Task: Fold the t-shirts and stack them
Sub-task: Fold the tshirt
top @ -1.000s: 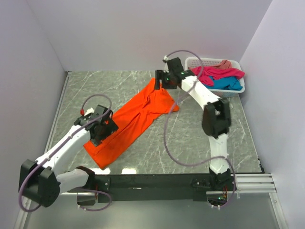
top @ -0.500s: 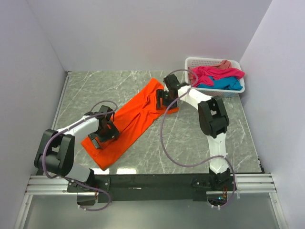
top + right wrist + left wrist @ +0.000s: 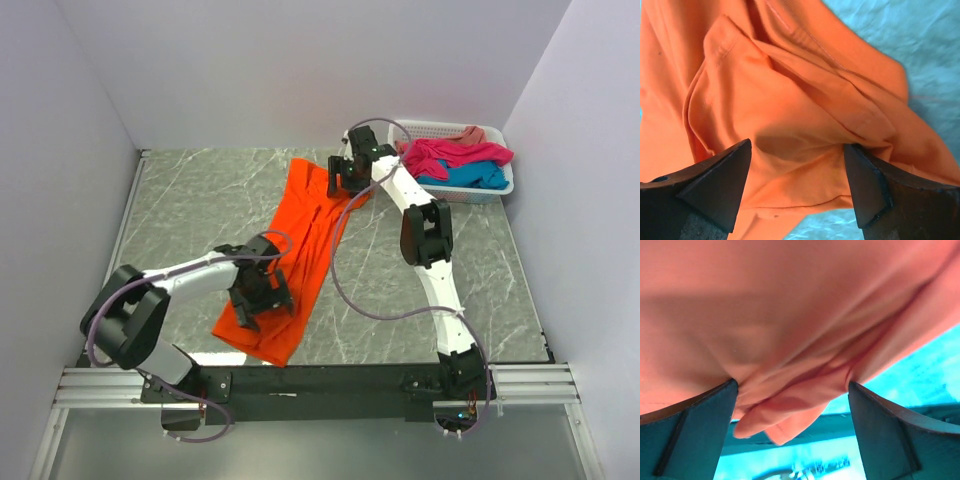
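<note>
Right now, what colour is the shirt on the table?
Orange shirt, clearest in top view.

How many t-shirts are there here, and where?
4. The bright orange cloth t-shirt lies on the marbled table; the magenta pink t-shirt, turquoise blue t-shirt and salmon pink t-shirt are heaped in the white slotted plastic basket, which may hide more.

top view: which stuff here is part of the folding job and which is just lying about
Part of the job: orange t-shirt, magenta t-shirt, turquoise t-shirt, salmon t-shirt.
Just there: white basket, marble table.
</note>
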Controlling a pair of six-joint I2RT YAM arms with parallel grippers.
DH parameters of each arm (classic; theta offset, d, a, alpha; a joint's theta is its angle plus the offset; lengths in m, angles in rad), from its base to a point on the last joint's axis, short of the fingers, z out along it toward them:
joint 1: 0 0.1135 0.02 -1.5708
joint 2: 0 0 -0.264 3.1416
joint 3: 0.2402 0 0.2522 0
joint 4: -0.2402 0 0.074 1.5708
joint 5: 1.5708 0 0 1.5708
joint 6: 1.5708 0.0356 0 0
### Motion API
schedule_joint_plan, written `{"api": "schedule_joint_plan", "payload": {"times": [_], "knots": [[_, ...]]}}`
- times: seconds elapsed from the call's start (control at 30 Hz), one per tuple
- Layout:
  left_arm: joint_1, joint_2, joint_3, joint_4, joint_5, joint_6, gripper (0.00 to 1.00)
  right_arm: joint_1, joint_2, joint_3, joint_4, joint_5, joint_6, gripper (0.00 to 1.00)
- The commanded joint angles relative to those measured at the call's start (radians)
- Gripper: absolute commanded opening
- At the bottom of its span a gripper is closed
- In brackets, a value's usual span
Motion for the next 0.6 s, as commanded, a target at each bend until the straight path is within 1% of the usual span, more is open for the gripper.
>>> {"api": "schedule_joint_plan", "payload": {"times": [0.0,0.07,0.1,0.17,0.2,0.27,0.4,0.47,0.53,0.57], "knots": [[-0.088,0.081,0.071,0.091,0.083,-0.068,0.99,-0.044,0.018,0.017,0.059,0.021,-0.051,0.82],[-0.113,0.135,0.134,0.095,0.076,-0.081,0.99,-0.062,0.009,-0.003,0.145,-0.005,-0.035,0.82],[-0.140,0.150,0.147,0.130,0.092,-0.089,0.99,-0.065,0.016,0.010,0.156,0.001,-0.026,0.82],[-0.174,0.207,0.171,0.146,0.088,-0.115,0.99,-0.067,0.036,0.076,0.164,0.004,-0.035,0.82],[-0.207,0.224,0.194,0.158,0.083,-0.123,0.99,-0.067,0.045,0.086,0.173,0.004,-0.035,0.82],[-0.237,0.279,0.213,0.206,0.085,-0.149,0.99,-0.067,0.039,0.071,0.215,-0.011,-0.032,0.82],[-0.307,0.347,0.253,0.272,0.103,-0.218,0.99,-0.061,0.032,0.060,0.216,0.014,-0.034,0.82],[-0.340,0.362,0.277,0.252,0.068,-0.239,1.00,-0.057,0.027,0.055,0.219,0.014,-0.046,0.82],[-0.384,0.359,0.332,0.220,0.022,-0.244,0.99,-0.047,0.016,0.066,0.210,0.023,-0.058,0.82],[-0.396,0.347,0.374,0.167,-0.034,-0.243,0.99,-0.042,0.010,0.083,0.193,0.029,-0.072,0.82]]}}
